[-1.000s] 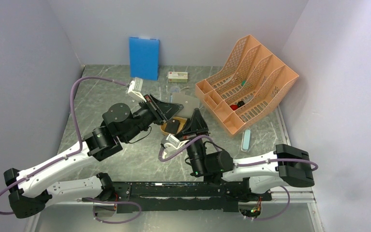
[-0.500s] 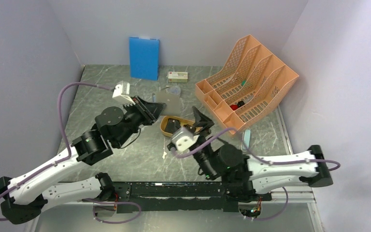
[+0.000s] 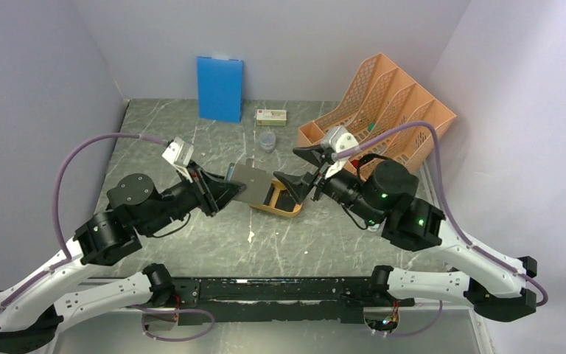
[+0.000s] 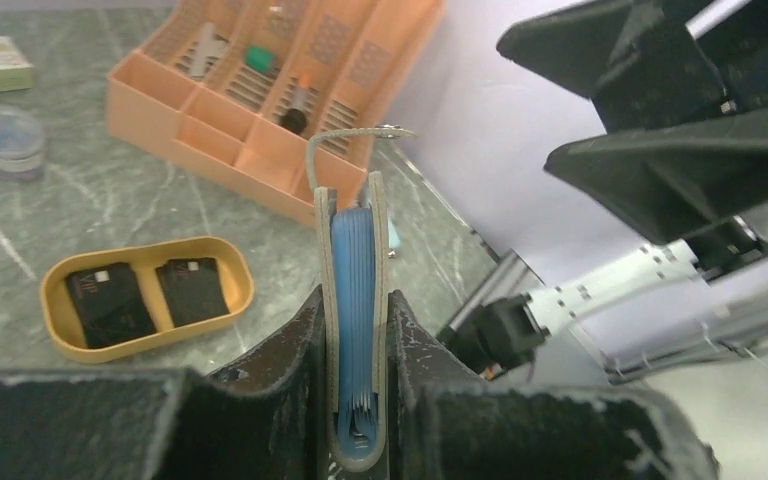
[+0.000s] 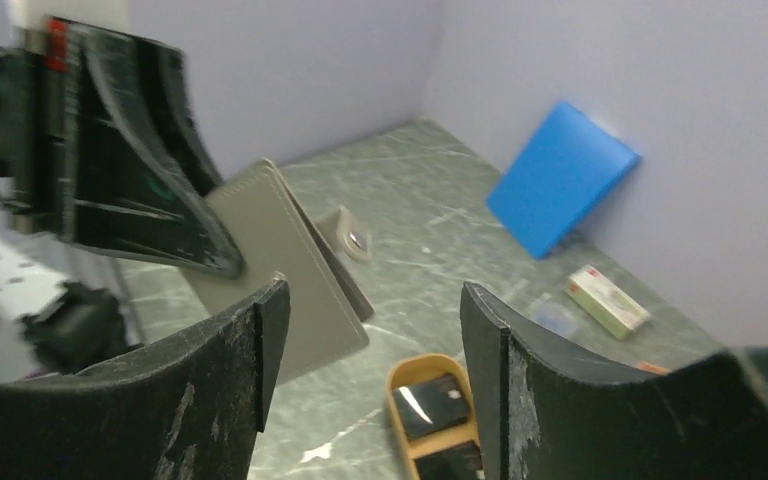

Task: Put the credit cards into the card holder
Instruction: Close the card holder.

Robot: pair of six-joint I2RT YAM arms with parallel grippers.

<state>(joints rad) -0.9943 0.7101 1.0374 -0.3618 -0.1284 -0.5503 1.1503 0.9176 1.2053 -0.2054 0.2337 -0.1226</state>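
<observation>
My left gripper point(image 3: 227, 190) is shut on the grey card holder point(image 3: 255, 181) and holds it above the table, just left of the mustard tray point(image 3: 290, 209). In the left wrist view the holder point(image 4: 355, 240) stands edge-on between my fingers, its blue pockets showing. Two black credit cards point(image 4: 110, 300) point(image 4: 192, 290) lie in the tray point(image 4: 55, 325). My right gripper point(image 3: 295, 168) is open and empty, above the tray, facing the holder. In the right wrist view the holder point(image 5: 280, 270) is ahead left and a card point(image 5: 435, 405) lies in the tray below.
An orange mesh organizer point(image 3: 376, 125) stands at the back right. A blue board point(image 3: 219, 88) leans on the back wall, with a small box point(image 3: 271, 116) and a clear round pot point(image 3: 267, 139) near it. The left gripper point(image 5: 120, 160) is close to my right fingers.
My right arm has risen a little and turned, now facing left. My left gripper has drawn back towards the left with the card holder in it.
</observation>
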